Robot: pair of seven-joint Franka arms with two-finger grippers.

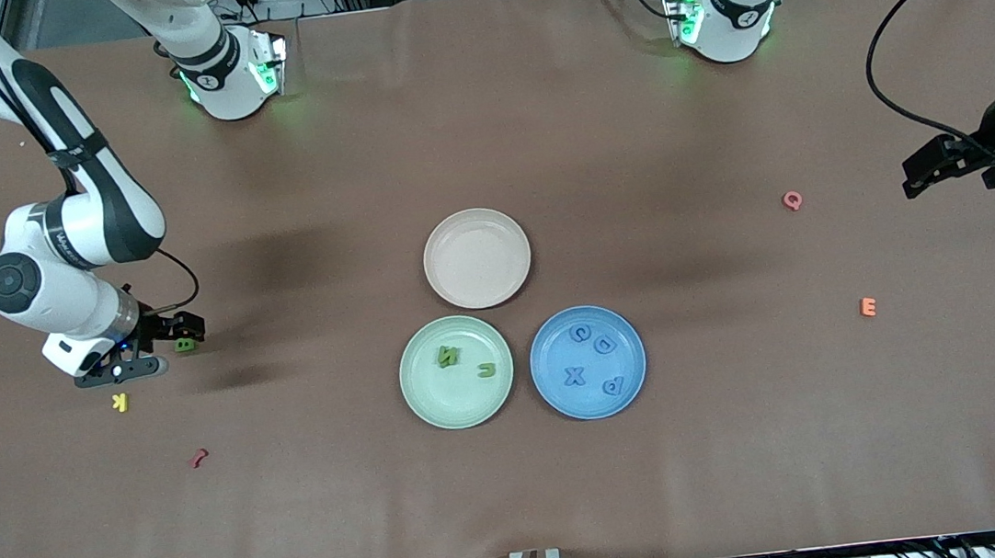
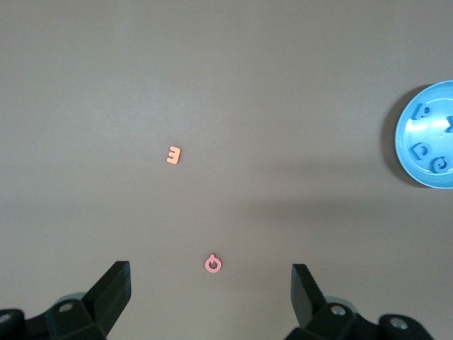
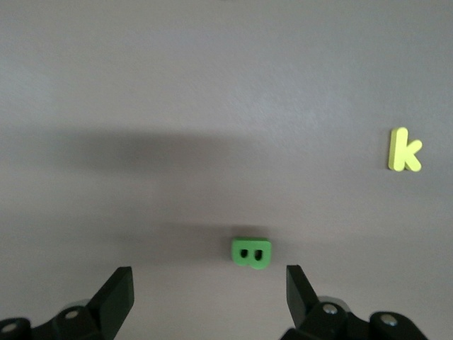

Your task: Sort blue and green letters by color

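Right gripper (image 3: 209,283) is low over the green B (image 3: 251,253) near the right arm's end of the surface, jaws spread wide with the letter lying flat between them, not gripped yet. I'd say center on it, drop until the tips nearly touch the surface, then pinch across its narrow width since foam this thin slips easily. Watch the yellow K (image 3: 404,150) close by. It belongs on the green plate (image 1: 418,403). Left gripper (image 2: 211,290) waits, jaws apart, over the pink Q (image 2: 213,264).
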